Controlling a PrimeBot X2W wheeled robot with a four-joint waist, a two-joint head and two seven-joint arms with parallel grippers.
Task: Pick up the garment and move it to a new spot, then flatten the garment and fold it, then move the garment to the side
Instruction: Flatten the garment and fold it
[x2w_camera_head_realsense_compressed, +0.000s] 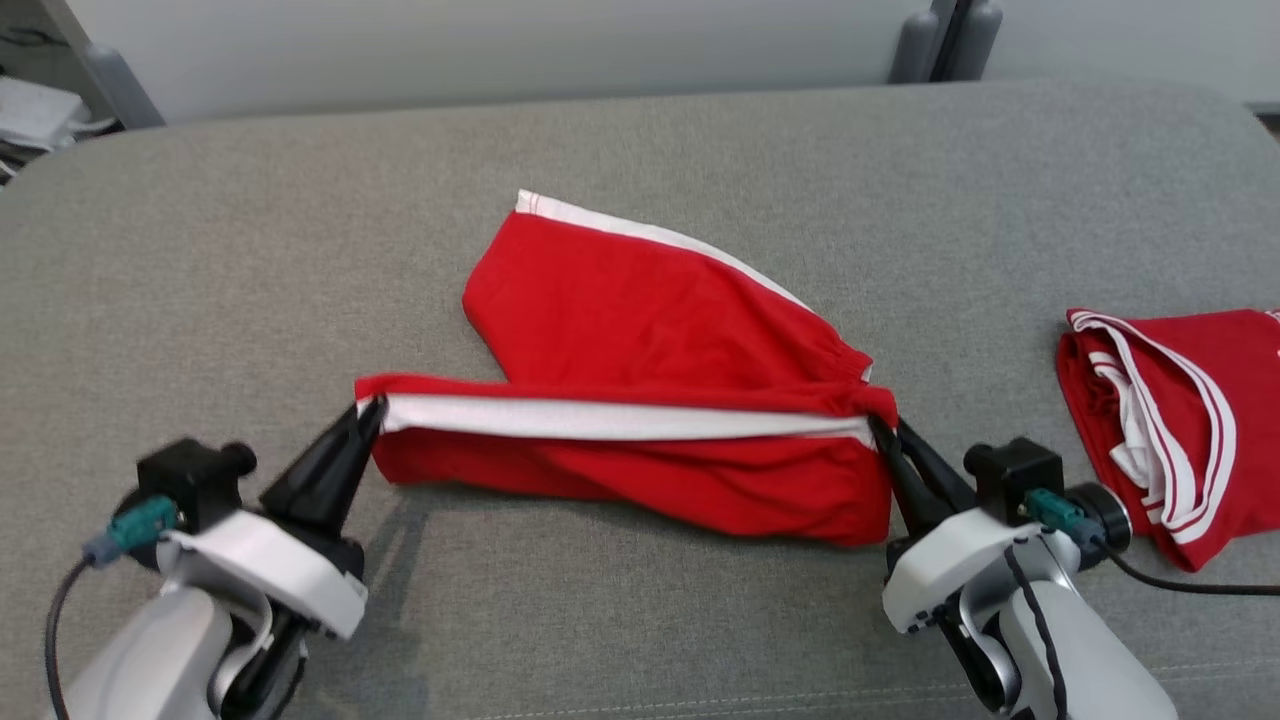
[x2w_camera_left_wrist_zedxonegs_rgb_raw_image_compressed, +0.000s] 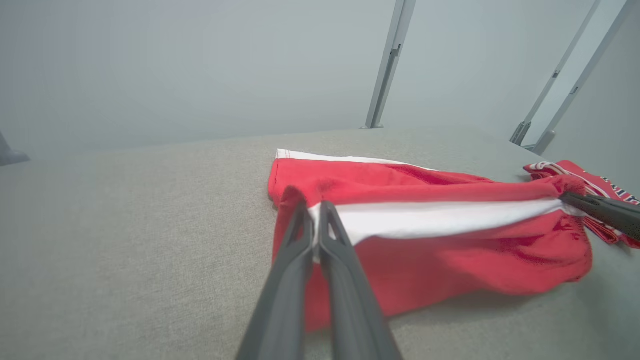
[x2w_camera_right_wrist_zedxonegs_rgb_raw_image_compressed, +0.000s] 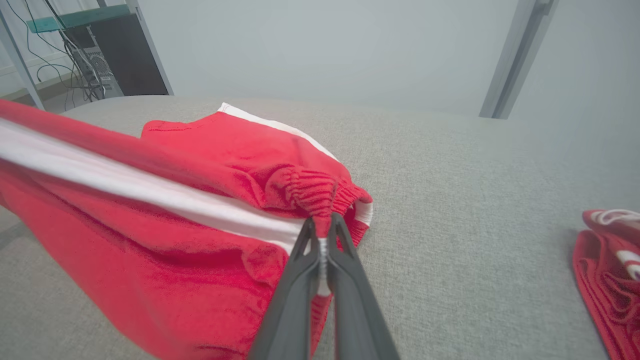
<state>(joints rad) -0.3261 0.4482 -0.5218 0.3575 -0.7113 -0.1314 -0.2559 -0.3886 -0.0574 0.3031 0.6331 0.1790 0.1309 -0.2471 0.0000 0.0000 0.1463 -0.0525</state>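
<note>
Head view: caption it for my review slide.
Left gripper and right gripper pinch opposite ends of the red shorts, white stripe taut between them; second red garment at right.

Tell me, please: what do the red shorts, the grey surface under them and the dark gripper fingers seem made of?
Red shorts: soft matte knit fabric, perhaps polyester; it drapes, wrinkles and has a gathered elastic waistband.
Grey surface: matte woven upholstery-like cloth with a fine visible weave.
Left gripper's fingers: probably hard plastic, dark and smooth with slight sheen; coated metal is possible.
</note>
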